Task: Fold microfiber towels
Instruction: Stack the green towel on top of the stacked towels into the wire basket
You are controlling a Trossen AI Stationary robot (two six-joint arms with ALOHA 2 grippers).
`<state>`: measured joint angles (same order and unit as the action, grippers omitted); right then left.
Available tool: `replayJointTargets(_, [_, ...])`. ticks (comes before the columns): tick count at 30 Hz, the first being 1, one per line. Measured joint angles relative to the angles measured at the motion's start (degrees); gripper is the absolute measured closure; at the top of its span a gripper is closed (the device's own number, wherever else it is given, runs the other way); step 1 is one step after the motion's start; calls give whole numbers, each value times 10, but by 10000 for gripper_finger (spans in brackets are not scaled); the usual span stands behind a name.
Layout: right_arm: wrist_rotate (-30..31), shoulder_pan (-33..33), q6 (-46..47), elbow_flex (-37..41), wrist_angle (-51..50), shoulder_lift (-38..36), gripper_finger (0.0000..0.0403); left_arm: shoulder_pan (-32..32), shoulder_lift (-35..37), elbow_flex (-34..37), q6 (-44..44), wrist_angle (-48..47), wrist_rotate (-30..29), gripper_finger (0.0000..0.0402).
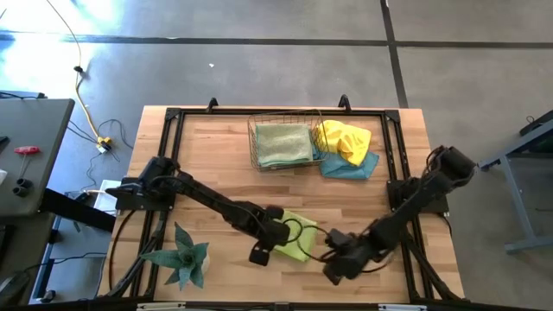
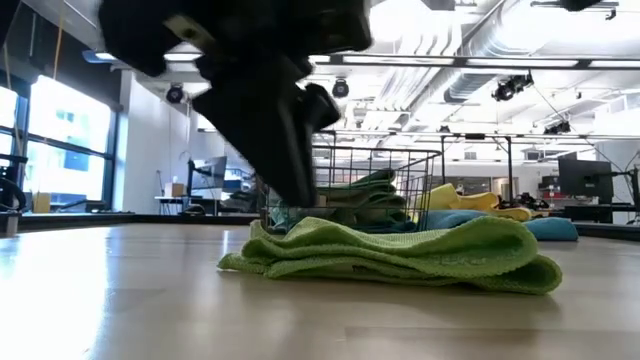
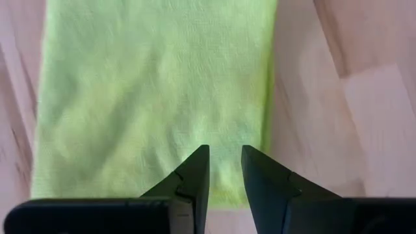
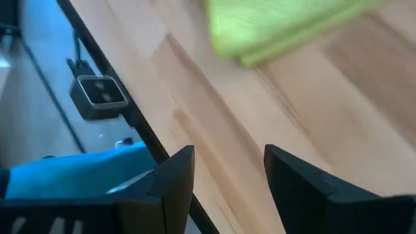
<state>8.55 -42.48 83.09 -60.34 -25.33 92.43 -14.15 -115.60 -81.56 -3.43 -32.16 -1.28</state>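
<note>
Wooden tabletop (image 1: 216, 155) with a black frame stands on a grey concrete floor; the low view shows a large room with ceiling ducts and windows behind it.

Towel positions:
- A lime green towel (image 1: 298, 238) lies folded near the front edge of the tabletop, between the two grippers. In the low view it rests flat in several layers (image 2: 400, 255).
- A pale green towel (image 1: 282, 144) lies folded inside the wire basket (image 1: 256, 149) at the back of the tabletop.
- A yellow towel (image 1: 343, 140) lies crumpled just beside the basket, partly on top of a light blue towel (image 1: 350, 166).

Left gripper (image 1: 275, 238): positioned at the lime green towel's left edge. In the left wrist view its jaws stand slightly parted directly over the cloth (image 3: 156, 97) with a narrow gap between them; nothing is grasped.

Right gripper (image 1: 333, 259): positioned just off the towel's right side, near the front edge of the tabletop. Its jaws are released and spread over bare wood, with the towel's corner (image 4: 279, 26) ahead of them.

A spiky green plant (image 1: 183, 257) stands at the front left corner.
</note>
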Motion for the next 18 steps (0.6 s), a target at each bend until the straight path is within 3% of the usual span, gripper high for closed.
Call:
replayJointTargets(4, [66,-33,64,25,-72,-56,224,3,-1,0,4,34,0,321])
replayJointTargets(6, [116,-34,117,65,-55,-73,224,7,-2,0,6,57,0,321])
replayJointTargets(11, [207,-15,232,213,230,-64,224,29,-3,10,-6,98,-2,321])
replayJointTargets(14, [231,1,250,270,381,-38,224,43,-4,33,-22,100,-2,321])
replayJointTargets(18, [231,22,273,285,428,-10,224,51,-4,60,-52,105,24,321])
